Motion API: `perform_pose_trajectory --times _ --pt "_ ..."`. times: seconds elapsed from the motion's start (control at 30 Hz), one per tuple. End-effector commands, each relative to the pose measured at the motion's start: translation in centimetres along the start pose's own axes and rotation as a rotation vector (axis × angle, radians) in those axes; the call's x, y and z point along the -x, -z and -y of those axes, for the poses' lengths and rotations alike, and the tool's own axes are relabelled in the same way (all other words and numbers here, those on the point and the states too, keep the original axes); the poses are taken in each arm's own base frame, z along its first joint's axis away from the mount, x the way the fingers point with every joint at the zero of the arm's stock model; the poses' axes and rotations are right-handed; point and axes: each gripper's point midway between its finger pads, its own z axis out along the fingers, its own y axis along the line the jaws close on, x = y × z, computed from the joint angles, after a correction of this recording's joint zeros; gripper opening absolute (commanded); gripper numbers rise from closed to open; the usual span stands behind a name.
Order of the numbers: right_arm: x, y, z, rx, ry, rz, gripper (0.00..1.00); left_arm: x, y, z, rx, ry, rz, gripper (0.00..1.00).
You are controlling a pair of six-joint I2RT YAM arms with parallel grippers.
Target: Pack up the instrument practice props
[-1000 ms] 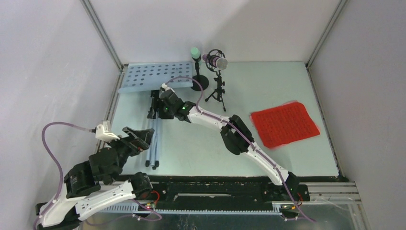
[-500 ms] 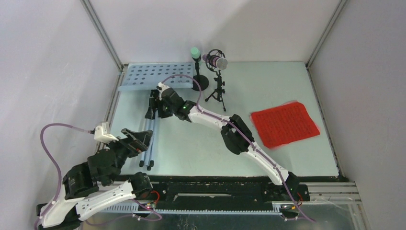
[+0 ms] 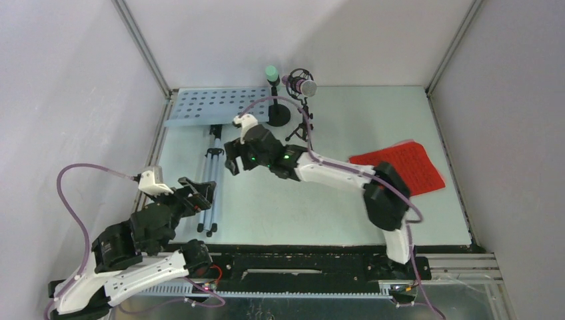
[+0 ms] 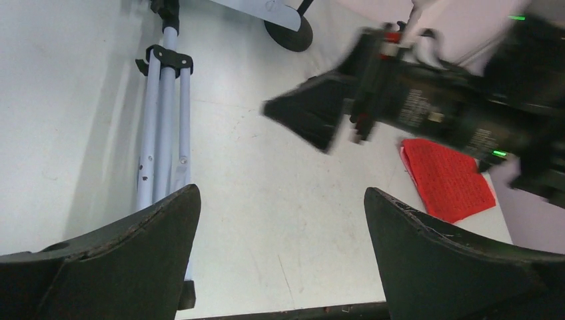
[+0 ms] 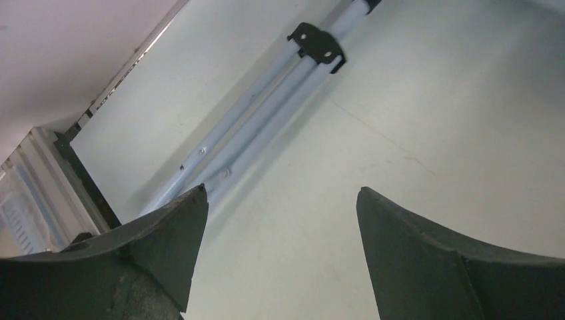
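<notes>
The blue-grey tripod (image 3: 209, 187) lies folded on the table at the left, its far end under the pale blue perforated music desk (image 3: 212, 105). It also shows in the left wrist view (image 4: 163, 133) and the right wrist view (image 5: 266, 120). My left gripper (image 3: 200, 193) is open and empty high above the tripod's near half. My right gripper (image 3: 232, 163) is open and empty just right of the tripod's upper part. The mint microphone (image 3: 271, 71) and the glittery purple microphone (image 3: 304, 86) stand on black mounts at the back. The red score sheets (image 3: 416, 167) lie at the right, partly hidden by my right arm.
The mint microphone's mount has a round black base (image 3: 278, 115); the purple one's mount is a small black tripod (image 3: 301, 130). Grey walls close the table at the back and both sides. A black rail (image 3: 300, 257) runs along the near edge.
My right gripper has come off the tripod's far end and moved right, its elbow swinging over the red sheets. The tripod's near end has slid left. My left gripper has barely moved.
</notes>
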Motion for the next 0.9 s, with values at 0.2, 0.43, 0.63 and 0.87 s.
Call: perform_pose_trajectory --times 0.2,0.43,0.63,0.87 --pt "-2.3 10.9 2.3 -0.132 0.174 0.116 0.89 2.5 0.5 0.5 -0.031 -0.092 0.065 1.0" --pt "-7.1 15.8 7.0 -0.192 0.086 0.158 0.9 3.2 1.3 1.5 -0.141 -0.229 0.069 1.0" --pt "-8.0 17.9 10.5 -0.209 -0.031 0.208 0.92 3.0 0.8 0.3 -0.071 -0.255 0.085 1.0" --pt "-3.5 18.4 13.0 -0.236 0.003 0.358 0.93 -0.4 -1.1 0.7 -0.018 -0.298 -0.009 1.0"
